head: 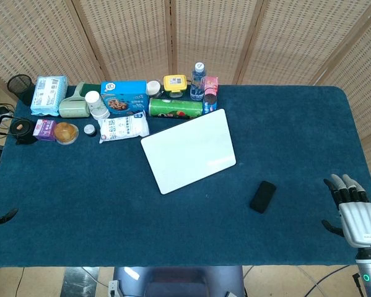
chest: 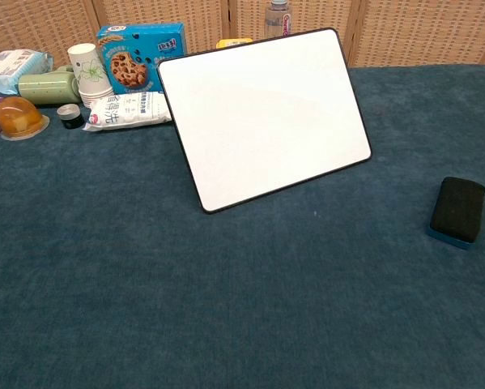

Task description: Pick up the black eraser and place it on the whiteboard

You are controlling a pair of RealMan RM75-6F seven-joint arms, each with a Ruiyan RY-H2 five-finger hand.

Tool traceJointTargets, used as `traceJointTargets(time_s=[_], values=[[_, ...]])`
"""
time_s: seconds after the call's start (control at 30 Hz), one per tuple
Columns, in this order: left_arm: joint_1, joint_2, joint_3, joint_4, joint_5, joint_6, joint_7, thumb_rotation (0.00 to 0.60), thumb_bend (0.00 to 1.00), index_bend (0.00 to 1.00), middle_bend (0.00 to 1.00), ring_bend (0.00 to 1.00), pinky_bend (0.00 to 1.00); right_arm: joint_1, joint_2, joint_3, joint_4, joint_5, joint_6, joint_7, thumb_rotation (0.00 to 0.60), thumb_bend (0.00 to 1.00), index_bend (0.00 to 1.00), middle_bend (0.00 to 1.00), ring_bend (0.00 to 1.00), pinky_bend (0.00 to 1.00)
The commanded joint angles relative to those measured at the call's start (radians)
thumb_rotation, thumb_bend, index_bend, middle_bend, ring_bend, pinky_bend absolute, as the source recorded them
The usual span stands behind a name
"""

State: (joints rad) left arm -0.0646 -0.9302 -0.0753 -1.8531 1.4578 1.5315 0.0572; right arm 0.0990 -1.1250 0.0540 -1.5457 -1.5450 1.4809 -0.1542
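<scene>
Black eraser lies free on blue cloth, right hand nearest and empty.

Head view: eraser (head: 262,197) sits on the table (head: 284,124) just right of and nearer than the whiteboard's (head: 188,151) near right corner, apart from it; long axis runs slantwise, near-left to far-right; right hand (head: 352,207) hovers well to the eraser's right, fingers extended and slightly apart, holding and touching nothing; left hand barely shows at the left edge, its fingers cannot be told. Chest view: eraser (chest: 457,209) at right, whiteboard (chest: 262,117) propped at a slant and bare; neither hand appears.
</scene>
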Motion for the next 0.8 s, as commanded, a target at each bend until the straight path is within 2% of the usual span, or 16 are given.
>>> traceJointTargets(time_s=[0.03,0.23,0.43,0.53,0.7,0.8], values=[[0.0,0.0,0.0,-0.001,0.001,0.0,0.002,0.6,0.12,0.0,0.0,0.0,0.07,0.001,-0.002,-0.002,0.003,-0.001,-0.002,0.0,0.6,0.0,0.12,0.11,0.08,0.14],[-0.001,-0.003,0.002,-0.006,0.002,-0.002,0.015,0.6,0.12,0.0,0.0,0.0,0.07,0.009,-0.008,-0.005,0.017,0.001,-0.022,0.013,0.6,0.0,0.13,0.11,0.08,0.14],[-0.004,-0.006,0.0,-0.014,-0.007,-0.008,0.033,0.6,0.12,0.0,0.0,0.0,0.07,0.082,-0.027,-0.014,0.095,-0.046,-0.116,0.072,0.6,0.0,0.16,0.12,0.09,0.16],[-0.007,-0.01,-0.002,-0.019,-0.012,-0.01,0.047,0.6,0.12,0.0,0.0,0.0,0.07,0.159,-0.055,-0.026,0.177,-0.107,-0.195,0.181,0.6,0.0,0.17,0.14,0.12,0.19],[-0.012,-0.016,-0.006,-0.024,-0.03,-0.019,0.072,0.6,0.12,0.0,0.0,0.0,0.07,0.245,-0.145,-0.045,0.353,-0.202,-0.22,0.32,0.6,0.0,0.19,0.17,0.15,0.23],[-0.015,-0.019,-0.009,-0.026,-0.041,-0.023,0.081,0.6,0.12,0.0,0.0,0.0,0.07,0.28,-0.191,-0.063,0.423,-0.238,-0.233,0.376,0.6,0.0,0.2,0.19,0.17,0.26]])
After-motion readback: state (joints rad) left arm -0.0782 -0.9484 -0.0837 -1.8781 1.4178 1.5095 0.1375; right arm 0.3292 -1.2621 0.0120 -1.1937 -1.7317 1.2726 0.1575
